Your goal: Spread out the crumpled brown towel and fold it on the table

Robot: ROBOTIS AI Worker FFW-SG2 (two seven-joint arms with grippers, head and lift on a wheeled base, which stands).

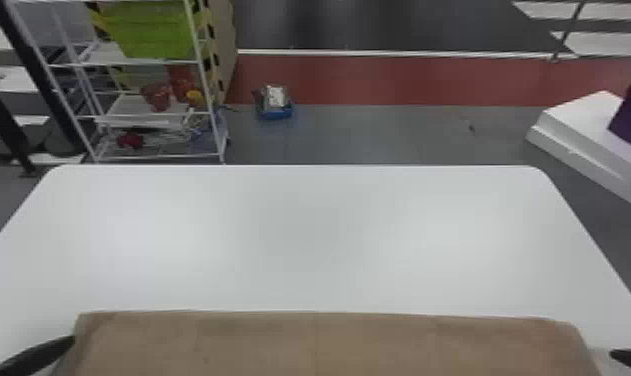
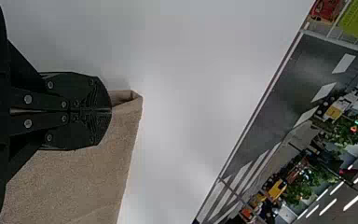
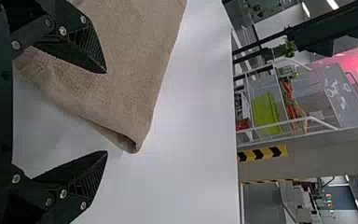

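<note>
The white worktop (image 1: 299, 240) lies broad and level, with the brown towel (image 1: 319, 345) along its near side. The towel's far edge (image 1: 304, 314) runs nearly straight in the head view, and the cloth there looks mostly smooth, so the spreading seems largely done and a fold seems to be the step in hand.

The left gripper (image 2: 111, 110) has its fingers together, clamped on the towel by the left far corner (image 2: 137, 99), where a small fold stands out just past the tips. That pinch looks sound; keep it firm and low, so the corner doesn't twist or slip while the other side is being caught.

The right gripper (image 3: 106, 112) has its fingers well apart, one over the cloth and the other beside it over bare worktop. For a good grip, line the opening up with the side edge near the right far corner (image 3: 136, 145), bring it in until the cloth lies well between the fingers, then close. The layers gape a little at that corner, so take all of them; catching just the top one could skew the fold. With both sides held, lift and carry evenly, keeping light tension across the towel.
</note>
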